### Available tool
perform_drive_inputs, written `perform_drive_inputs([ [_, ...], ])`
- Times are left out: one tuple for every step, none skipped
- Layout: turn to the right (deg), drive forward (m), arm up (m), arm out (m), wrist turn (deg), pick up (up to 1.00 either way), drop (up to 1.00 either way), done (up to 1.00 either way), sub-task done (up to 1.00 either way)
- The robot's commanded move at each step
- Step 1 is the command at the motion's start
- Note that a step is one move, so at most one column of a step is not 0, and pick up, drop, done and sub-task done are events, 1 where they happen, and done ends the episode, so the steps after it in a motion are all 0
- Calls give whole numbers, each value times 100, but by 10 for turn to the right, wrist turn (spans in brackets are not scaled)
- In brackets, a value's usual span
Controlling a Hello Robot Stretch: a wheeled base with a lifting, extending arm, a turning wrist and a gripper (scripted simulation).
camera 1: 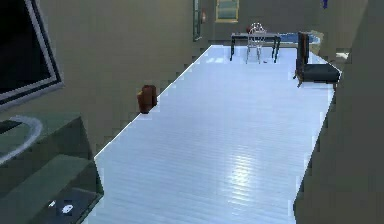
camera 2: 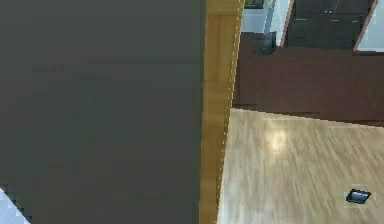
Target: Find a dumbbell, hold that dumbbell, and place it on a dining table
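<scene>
Broadly, the biggest surface is a grey wall face (camera 2: 100, 100) across the arm side view from 7 to 11 o'clock, edged by a yellow wooden post (camera 2: 220, 100), with light wood floor (camera 2: 300, 160) at 4 o'clock. In the forward view a pale floor (camera 1: 230, 130) runs from 6 o'clock toward 12, an olive wall (camera 1: 110, 50) along its 10 o'clock side. A dark screen (camera 1: 20, 50) sits at 9 o'clock above a dark cabinet (camera 1: 40, 170) at 8. At 1 o'clock stands a dark armchair (camera 1: 315, 68), and near it toward 12 a dark table (camera 1: 240, 38) with a white wire chair (camera 1: 257, 32) at it (too distant to make out anything on top). A small brown thing (camera 1: 147, 98) stands on the pale floor against the olive wall, and a smaller dark flat thing (camera 2: 357, 196) lies on the wood floor at 5 o'clock. Where the dumbbell is I cannot tell, nor the state of the jaws.
</scene>
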Motion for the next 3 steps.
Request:
perform_drive_inputs([
  [-450,0,0,0,0,0,0,0,0],
  [-240,0,0,0,0,0,0,0,0],
  [0,10,0,0,0,0,0,0,0],
])
